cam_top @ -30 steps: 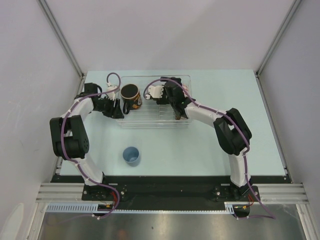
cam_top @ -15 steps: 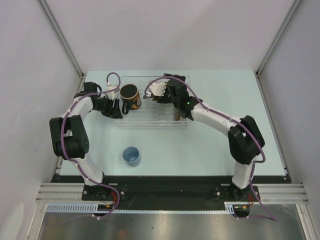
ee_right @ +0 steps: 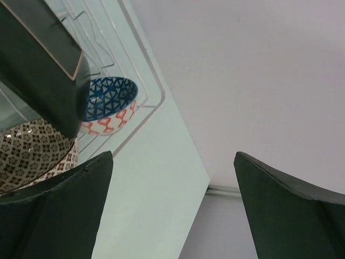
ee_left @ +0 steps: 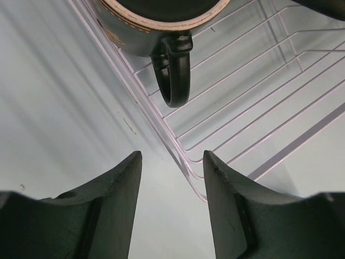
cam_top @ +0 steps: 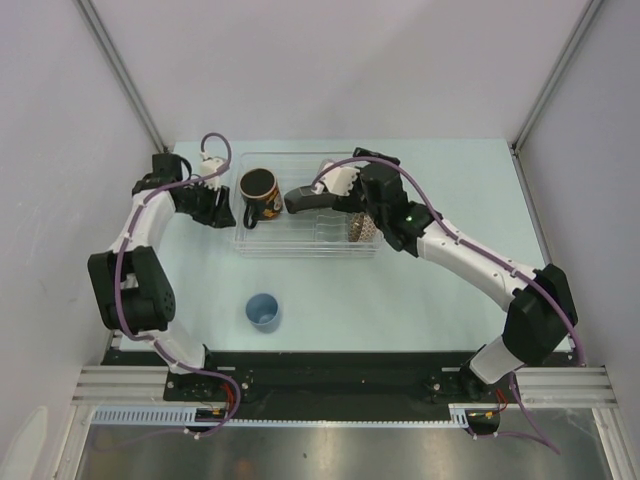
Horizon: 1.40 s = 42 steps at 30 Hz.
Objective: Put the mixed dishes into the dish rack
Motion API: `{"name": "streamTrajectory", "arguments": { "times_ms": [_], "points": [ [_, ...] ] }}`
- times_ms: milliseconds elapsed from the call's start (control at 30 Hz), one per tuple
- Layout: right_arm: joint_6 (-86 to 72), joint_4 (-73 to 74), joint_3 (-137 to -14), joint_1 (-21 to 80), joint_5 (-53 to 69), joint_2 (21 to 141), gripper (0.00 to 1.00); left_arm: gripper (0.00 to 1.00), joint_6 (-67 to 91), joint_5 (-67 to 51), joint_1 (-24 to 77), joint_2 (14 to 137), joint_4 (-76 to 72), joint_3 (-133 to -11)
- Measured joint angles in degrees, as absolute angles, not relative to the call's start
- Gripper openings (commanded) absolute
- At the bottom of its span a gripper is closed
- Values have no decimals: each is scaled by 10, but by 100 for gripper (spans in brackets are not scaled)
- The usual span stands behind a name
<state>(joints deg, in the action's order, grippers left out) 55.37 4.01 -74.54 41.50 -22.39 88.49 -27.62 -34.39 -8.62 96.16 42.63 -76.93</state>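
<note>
The clear dish rack stands at the back of the table. The dark mug stands upright in its left end, handle toward my left gripper. That gripper is open and empty, just outside the rack's left rim. The black square plate stands on edge in the rack's middle. The beige patterned bowl and the blue patterned bowl lie at the right end. My right gripper is open and empty above them. The light-blue cup stands on the table in front. The yellow plate is out of view.
The table's back edge and grey walls close in behind and on both sides of the rack. My right arm stretches across the table's right half. The black plate's edge hangs close to the right wrist camera.
My right arm swung its elbow out to the right and its wrist shifted right, uncovering the black plate and the beige bowl. My left gripper drew back a little from the mug.
</note>
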Motion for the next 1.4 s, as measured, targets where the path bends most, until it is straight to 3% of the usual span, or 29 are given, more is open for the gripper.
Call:
{"name": "streamTrajectory", "arguments": {
  "times_ms": [200, 467, 767, 1233, 1400],
  "points": [
    [518, 57, -721, 411, -237, 883, 100, 55, -286, -342, -86, 945, 467, -807],
    [323, 60, -720, 347, -256, 844, 100, 57, -412, -311, -51, 893, 638, -911],
    [114, 111, -720, 309, -282, 851, 100, 58, -476, -246, 78, 715, 744, -693],
    [34, 135, -669, 309, -294, 833, 100, 58, -434, -235, 199, 754, 689, -612],
    [25, 139, -665, 309, -298, 806, 100, 51, -429, -231, 204, 780, 650, -580]
  ]
}}
